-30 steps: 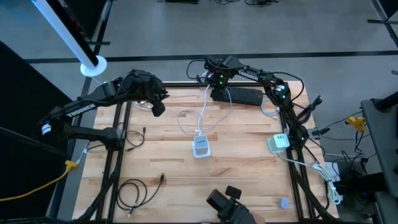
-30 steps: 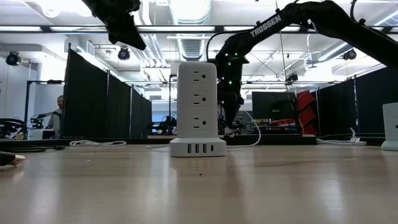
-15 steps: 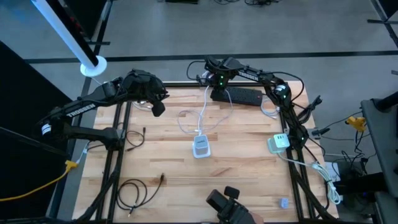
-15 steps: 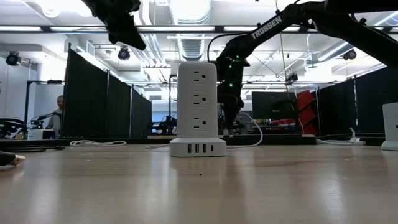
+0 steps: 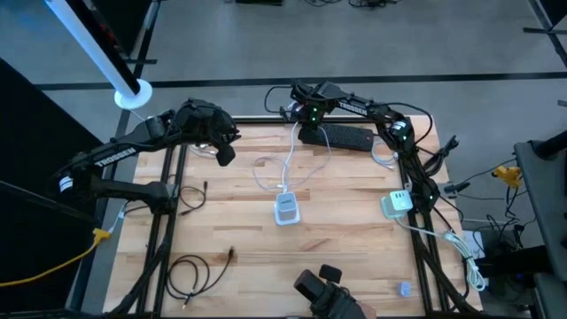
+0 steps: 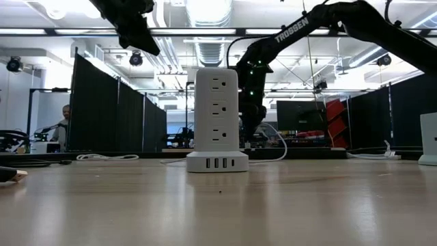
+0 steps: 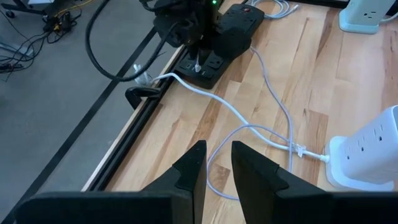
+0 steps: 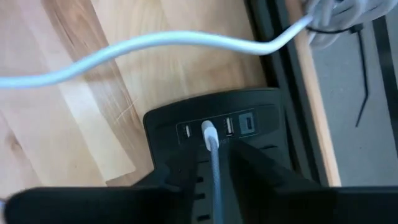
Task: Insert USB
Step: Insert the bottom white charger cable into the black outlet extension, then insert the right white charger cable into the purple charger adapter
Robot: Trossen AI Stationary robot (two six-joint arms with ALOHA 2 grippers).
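usb plug [image 8: 208, 129] seated in black power strip [image 8: 214, 118], right jaws apart astride its cable, strip's far end cut off, left jaws slightly apart, empty

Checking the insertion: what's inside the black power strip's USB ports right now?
A white USB plug sits in one port of the black power strip; neighbouring ports look empty. How deep it sits is hidden.

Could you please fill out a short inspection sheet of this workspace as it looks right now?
Surface: wooden table, white outlet tower near the middle.
Job's things: white USB plug seated in black power strip.
Clutter: white outlet tower; green charger.
End effectors: right end effector open, astride the cable at the strip; left end effector slightly parted, empty, raised.
Cables: white cable looped; black cable coiled.
Surroundings: person far behind.
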